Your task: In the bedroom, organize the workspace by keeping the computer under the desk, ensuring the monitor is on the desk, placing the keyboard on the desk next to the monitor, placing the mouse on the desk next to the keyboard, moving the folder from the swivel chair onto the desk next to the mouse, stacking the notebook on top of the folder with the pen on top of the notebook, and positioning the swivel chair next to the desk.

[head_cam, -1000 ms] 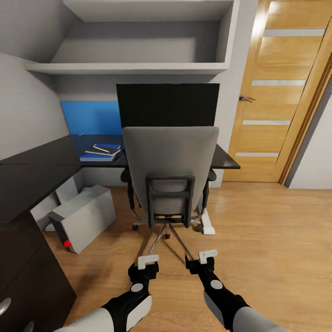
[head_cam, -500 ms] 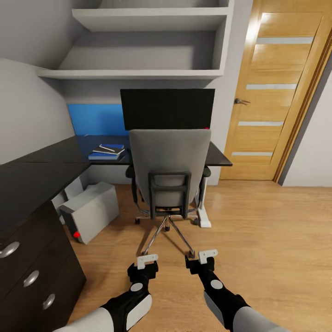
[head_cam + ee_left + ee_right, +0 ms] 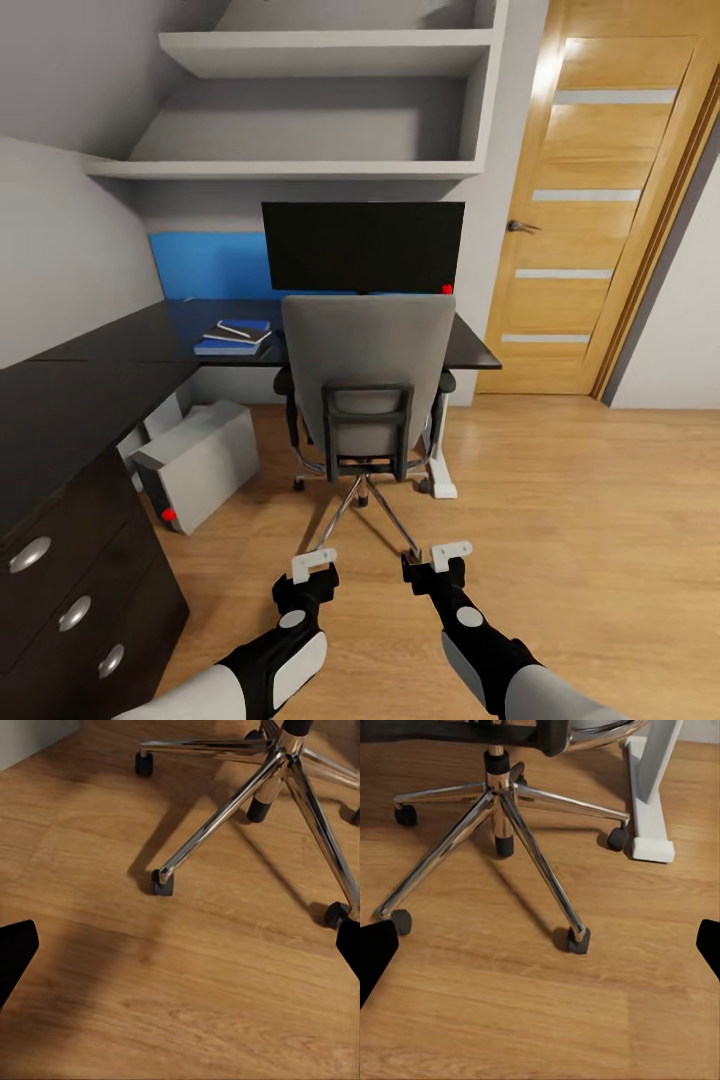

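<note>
The wooden floor [image 3: 560,520] is wide and bare on the right side, all the way to the tall light-wood door [image 3: 600,200]. On the left it is tighter: the long black L-shaped desk [image 3: 90,370] runs along the wall and turns a corner, and its black drawers with round silver knobs [image 3: 75,612] stick out near the robot. The grey office chair with a tall back and shiny star legs [image 3: 368,370] sits right up at the desk's front edge, with its back to the robot. A white desk leg [image 3: 649,787] stands just beside one chair wheel. The left claw [image 3: 313,563] and the right claw [image 3: 450,551] hang low over the floor, side by side, pointing at the chair's legs and not touching them. Both arms are bent and reach forward. Both claws are wide open, with the finger tips far apart, and they hold nothing. The wide black screen with a red dot [image 3: 363,246] stands on the desk behind the chair. To the left of the screen, a flat bright-blue folder [image 3: 225,347] lies on the desk. A thin dark book [image 3: 240,331] lies on top of the folder, and a slim white pen [image 3: 234,332] lies on the book. The light grey box-shaped computer with a small red light [image 3: 195,463] sits on the floor, tucked partly under the desk's corner.
</note>
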